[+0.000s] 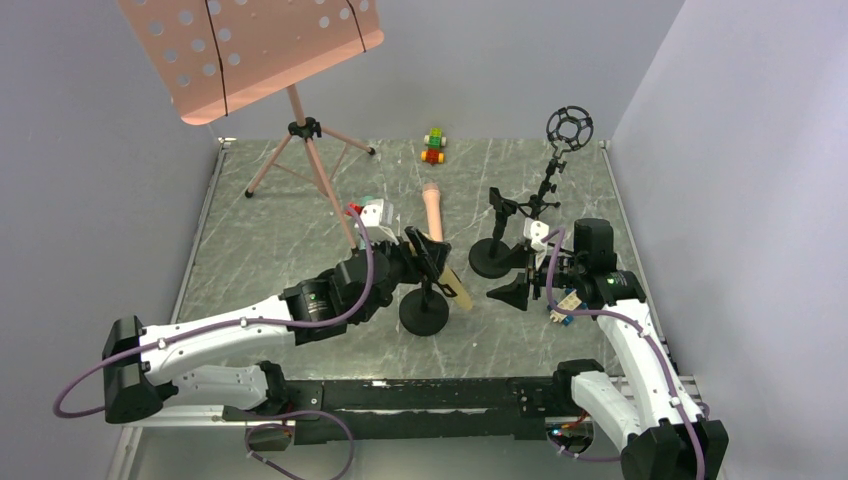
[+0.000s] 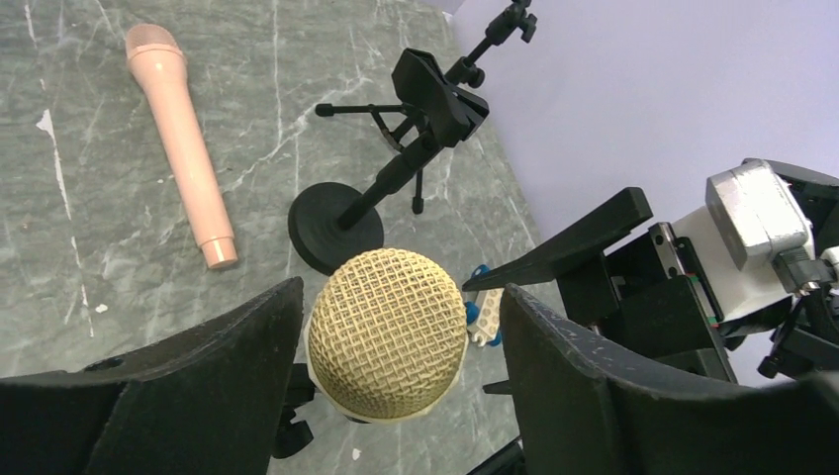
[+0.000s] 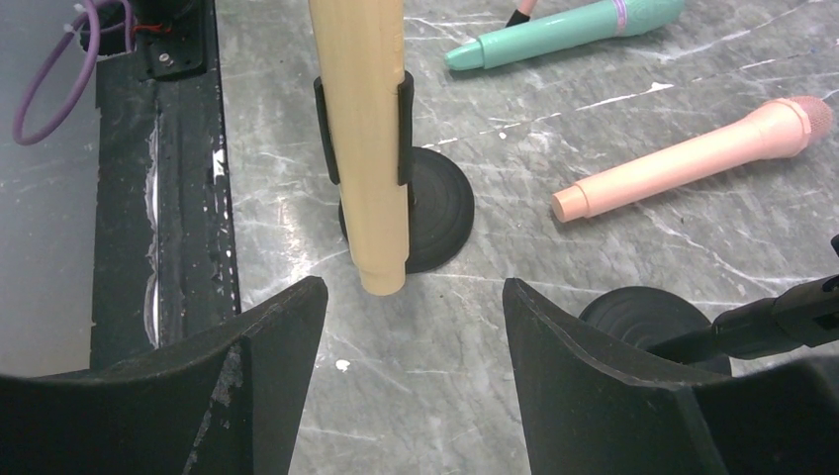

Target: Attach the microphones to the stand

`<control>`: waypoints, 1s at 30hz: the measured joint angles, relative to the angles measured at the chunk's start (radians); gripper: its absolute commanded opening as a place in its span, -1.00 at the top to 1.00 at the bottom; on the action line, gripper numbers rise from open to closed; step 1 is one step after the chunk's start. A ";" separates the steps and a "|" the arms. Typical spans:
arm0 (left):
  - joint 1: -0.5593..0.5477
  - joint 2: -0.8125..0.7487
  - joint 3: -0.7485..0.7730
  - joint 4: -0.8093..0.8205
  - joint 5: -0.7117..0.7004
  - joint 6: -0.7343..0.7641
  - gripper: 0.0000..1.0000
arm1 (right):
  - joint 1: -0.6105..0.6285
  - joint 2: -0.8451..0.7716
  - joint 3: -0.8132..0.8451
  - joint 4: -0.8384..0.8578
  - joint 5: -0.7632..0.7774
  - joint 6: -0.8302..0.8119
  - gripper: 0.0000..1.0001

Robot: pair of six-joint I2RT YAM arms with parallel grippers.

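Centrally, the pale yellow microphone [image 3: 361, 99] sits in the black clip [image 3: 362, 134] of a round-based stand [image 3: 442, 210], its narrow tail hanging free below the clip and above the base. The left gripper [image 2: 401, 297] straddles the microphone's mesh head from the side: its jaws stand apart on either side, the left finger [image 2: 198, 381] almost at the mesh, while a gap shows at the right finger, so nothing is clamped. The right gripper [image 3: 414, 287] is well above the marble-patterned table [image 1: 280, 240], jaws spread and empty, facing the yellow tail from just beside it. The salmon pink microphone [image 1: 433, 210] lies flat on the table beyond the stands, and the teal-green microphone [image 3: 564, 30] lies flat farther off. A second stand [image 2: 336, 223] with an unfilled clip is near the first. A shock-mount stand [image 1: 568, 128], a pink music stand [image 1: 250, 50] and a toy-brick car [image 1: 434, 146] occupy the far part of the table.
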 measured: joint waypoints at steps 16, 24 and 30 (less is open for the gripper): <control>0.007 0.011 0.011 -0.031 0.020 -0.032 0.78 | -0.002 0.000 0.000 0.000 0.000 -0.003 -0.43; 0.016 0.040 0.009 -0.008 0.059 -0.042 0.93 | -0.003 0.000 0.000 0.000 0.000 -0.006 -0.43; 0.020 0.043 -0.006 0.006 0.074 -0.043 1.00 | -0.003 0.000 0.000 0.000 0.000 -0.006 -0.43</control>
